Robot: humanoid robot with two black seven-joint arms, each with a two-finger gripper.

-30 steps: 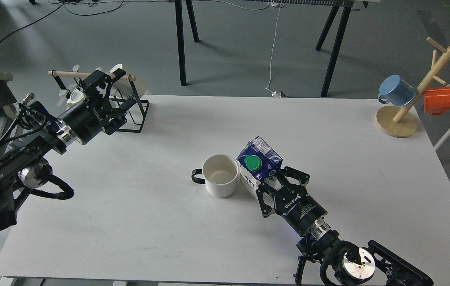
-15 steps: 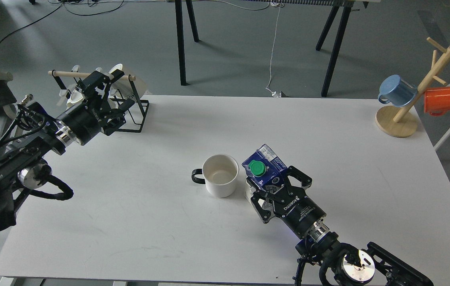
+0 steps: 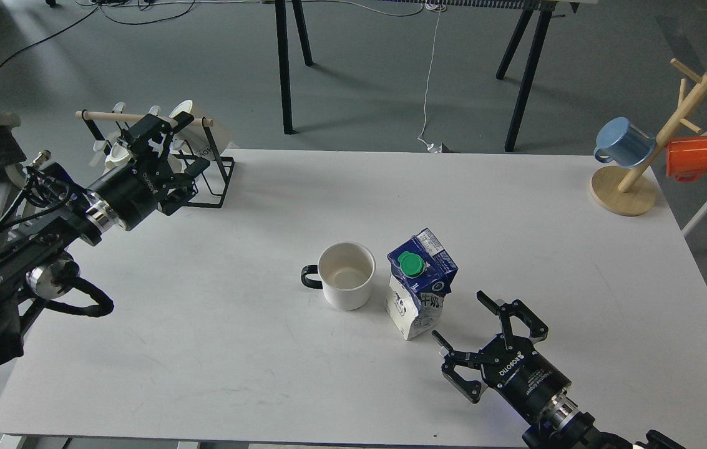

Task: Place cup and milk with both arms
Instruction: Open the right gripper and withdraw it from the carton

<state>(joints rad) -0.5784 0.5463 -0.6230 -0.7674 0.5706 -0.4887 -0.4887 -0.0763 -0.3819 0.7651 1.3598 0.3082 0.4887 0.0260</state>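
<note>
The cup [image 3: 347,275] stands upright near the middle of our white counter [image 3: 216,324], its mouth open toward us and its small black loop handle [image 3: 310,276] pointing to our left. Just beside it on our right stands the milk [image 3: 420,284], also upright, its round green cap [image 3: 412,264] on the sloped top facing us; a narrow gap seems to separate the carton from the cup, though we cannot tell for certain that they are apart.

Our right hand [image 3: 484,330] sits low over the counter near the carton, on its near right side, with its fingers spread wide and holding nothing; it is clear of the milk.

Our left hand [image 3: 163,140] is well apart from both, at the far left corner of the counter, right by a black wire rack [image 3: 213,178] with a wooden rod [image 3: 113,115] across its top. Its fingers overlap the rack, dark on dark, but they are spread wide.

At the far right corner a wooden mug tree [image 3: 624,187] carries a blue mug [image 3: 623,142] and an orange mug [image 3: 691,158].
</note>
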